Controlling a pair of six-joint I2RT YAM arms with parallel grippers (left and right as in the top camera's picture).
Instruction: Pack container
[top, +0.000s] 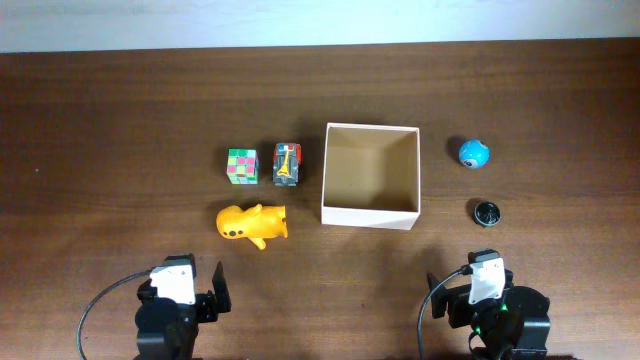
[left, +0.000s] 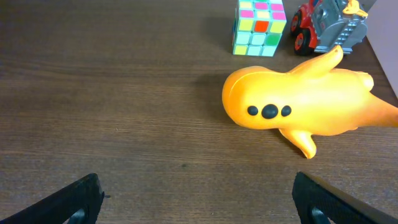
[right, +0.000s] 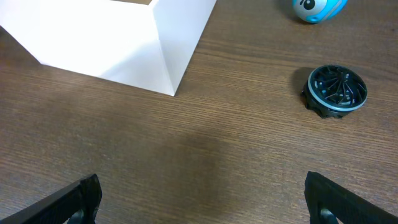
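The container (top: 368, 216), a square shallow box with pale walls and a tan inside, stands in the middle of the table with nothing in it; its white corner (right: 124, 43) fills the upper left of the right wrist view. A yellow seal-like toy (top: 250, 222) lies to its left, large in the left wrist view (left: 298, 102). My left gripper (top: 185, 288) (left: 196, 190) is open near the front edge, short of the yellow toy. The right gripper (top: 487, 288) (right: 202, 190) stands open at the front right, over bare wood.
Behind the yellow toy stand a coloured puzzle cube (top: 242, 166) (left: 259, 26) and a small toy truck (top: 287, 164) (left: 326, 25). Right of the box lie a blue ball (top: 474, 153) (right: 318, 7) and a black round disc (top: 486, 212) (right: 336, 91).
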